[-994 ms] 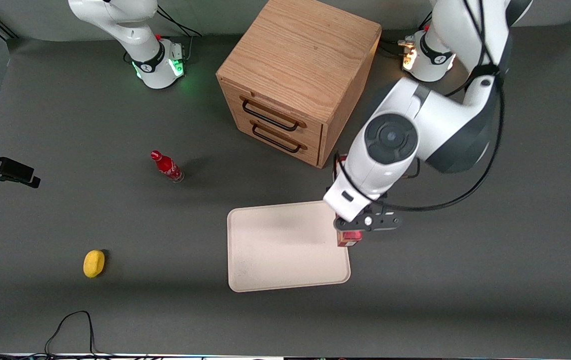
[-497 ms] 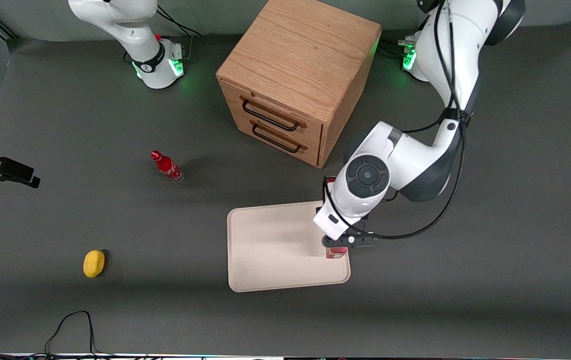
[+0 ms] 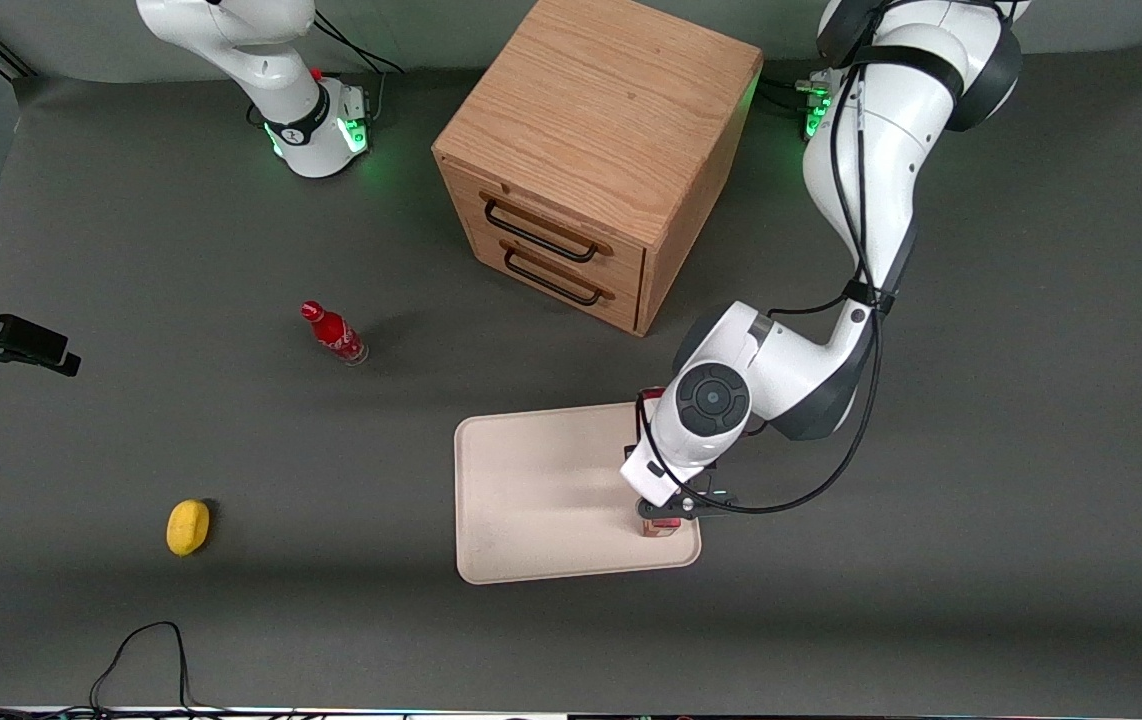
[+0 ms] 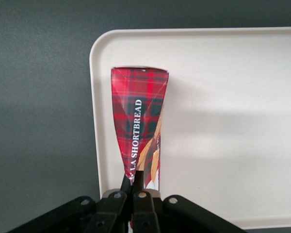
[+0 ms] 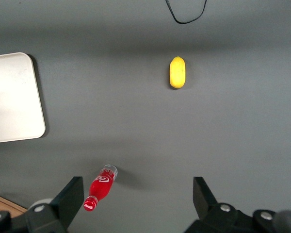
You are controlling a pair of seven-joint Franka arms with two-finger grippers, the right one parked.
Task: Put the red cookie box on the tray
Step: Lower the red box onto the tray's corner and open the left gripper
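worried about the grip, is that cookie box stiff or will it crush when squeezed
Probably soft: in the wrist view the cookie box pinches to a narrow wedge where the end effector clamps it, so the thin card seems to give. It likely is light. Held on edge over the tray, it may tip flat once released.

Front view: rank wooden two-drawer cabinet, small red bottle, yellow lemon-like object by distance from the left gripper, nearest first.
The left gripper is shut on the red cookie box over the cream tray.
1. Wooden two-drawer cabinet: farther from the camera than the tray.
2. Small red bottle: toward the parked arm's end.
3. Yellow lemon-like object: farthest toward that end.
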